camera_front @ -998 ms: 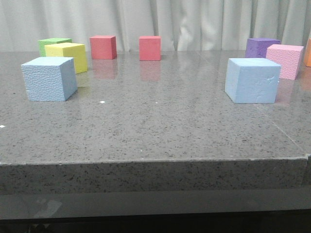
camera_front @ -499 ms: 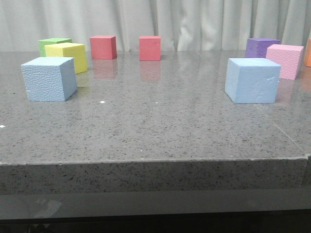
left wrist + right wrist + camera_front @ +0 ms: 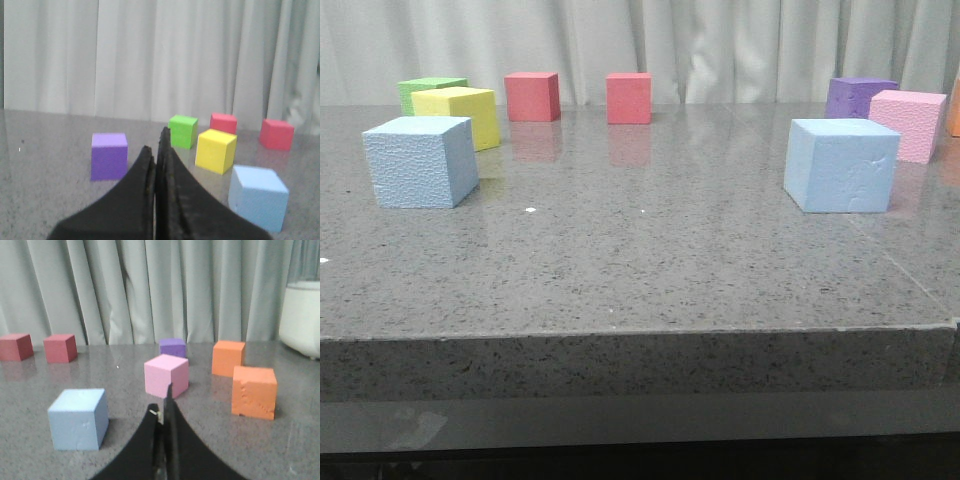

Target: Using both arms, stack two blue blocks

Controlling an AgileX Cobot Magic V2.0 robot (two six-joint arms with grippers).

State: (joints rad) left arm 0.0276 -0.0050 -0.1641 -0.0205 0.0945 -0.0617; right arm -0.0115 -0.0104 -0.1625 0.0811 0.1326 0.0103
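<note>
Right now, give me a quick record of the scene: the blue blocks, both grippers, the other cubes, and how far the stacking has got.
left blue block: on the table, apart from the yellow cube behind it
right blue block: on the table, in front of the pink cube and purple cube
left gripper: shut, empty
right gripper: shut, empty
other cubes: green cube, two red cubes, two orange cubes
stacking: not begun; the blocks stand far apart
</note>
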